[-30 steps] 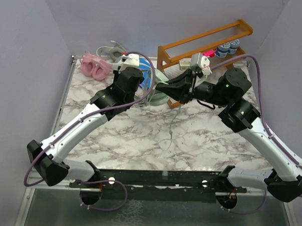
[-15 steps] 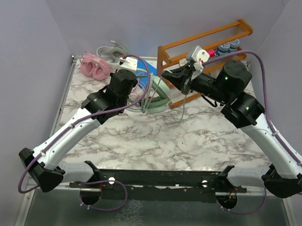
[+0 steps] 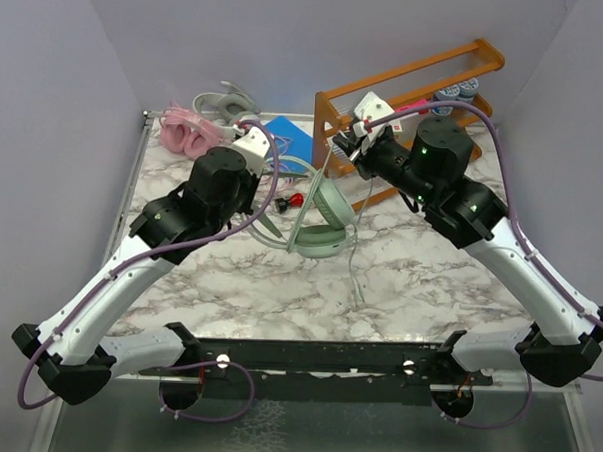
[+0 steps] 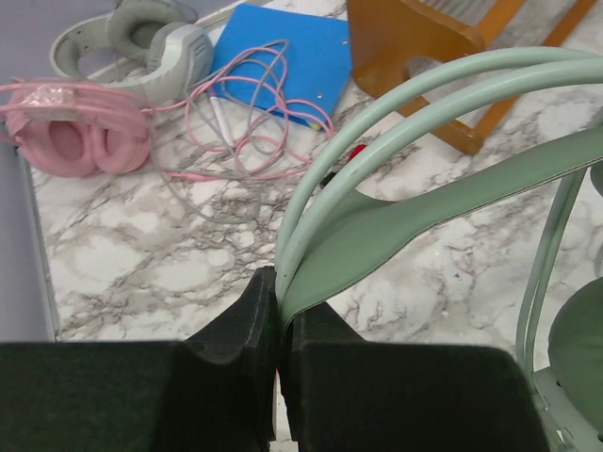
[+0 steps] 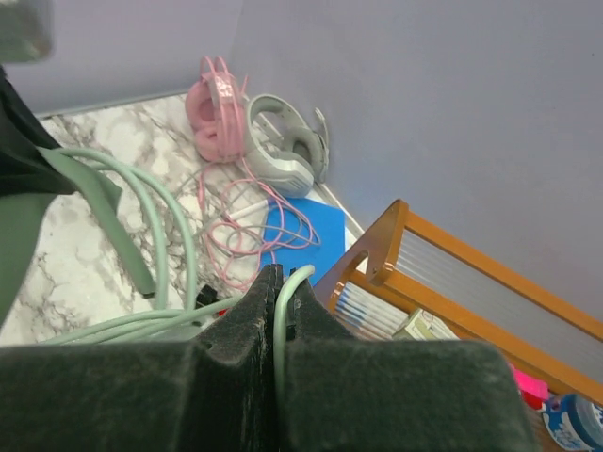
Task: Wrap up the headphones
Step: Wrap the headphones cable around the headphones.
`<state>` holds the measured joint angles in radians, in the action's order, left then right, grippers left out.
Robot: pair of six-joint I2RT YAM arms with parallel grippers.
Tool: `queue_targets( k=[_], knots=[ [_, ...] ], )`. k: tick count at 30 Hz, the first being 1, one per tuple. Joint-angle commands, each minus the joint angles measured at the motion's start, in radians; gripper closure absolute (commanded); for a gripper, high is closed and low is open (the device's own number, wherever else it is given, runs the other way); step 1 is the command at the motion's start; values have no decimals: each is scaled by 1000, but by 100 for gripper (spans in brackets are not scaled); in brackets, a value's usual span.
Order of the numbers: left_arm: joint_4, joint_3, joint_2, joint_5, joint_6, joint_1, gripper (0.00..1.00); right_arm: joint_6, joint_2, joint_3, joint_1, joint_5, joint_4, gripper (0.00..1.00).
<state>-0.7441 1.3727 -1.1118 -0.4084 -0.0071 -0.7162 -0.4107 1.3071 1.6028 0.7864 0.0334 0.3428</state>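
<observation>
My left gripper [image 4: 281, 303] is shut on the flat headband [image 4: 405, 212] of the mint green headphones [image 3: 322, 225], which are held tilted over the table's middle. Above the wooden rack's left end, my right gripper [image 3: 337, 147] is shut on their thin mint cable [image 5: 300, 275]. That cable [image 3: 354, 250] hangs down to the marble right of the headset. The pink headphones [image 3: 186, 131] and the silver-grey headphones [image 3: 225, 107] lie in the back left corner. Their pink and grey cables [image 4: 240, 122] are tangled loosely on the table.
A wooden rack [image 3: 418, 79] holding blue-and-white rolls [image 3: 453, 95] stands at the back right. A blue pad [image 3: 291, 135] lies beside the tangled cables. A small red-and-black object [image 3: 296, 200] sits under the mint headband. Lavender-grey walls close in the table on three sides.
My left arm has drawn back toward the near left, bringing the mint headset out to the table's middle. My right gripper has sunk a little and swung back with the cable.
</observation>
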Motion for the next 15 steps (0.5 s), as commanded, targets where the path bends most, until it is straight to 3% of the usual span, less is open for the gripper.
queue_targets(
  k=[1, 12, 15],
  knots=[
    [-6, 9, 65, 199, 24, -4, 100, -67, -18, -35, -7, -86, -46, 96],
    [-28, 10, 160, 360, 12, -4, 100, -122, -90, -192, -45, -65, -172, 96],
    [-32, 43, 168, 346, -23, -3, 100, -121, -104, -228, -49, -55, -208, 96]
  ],
)
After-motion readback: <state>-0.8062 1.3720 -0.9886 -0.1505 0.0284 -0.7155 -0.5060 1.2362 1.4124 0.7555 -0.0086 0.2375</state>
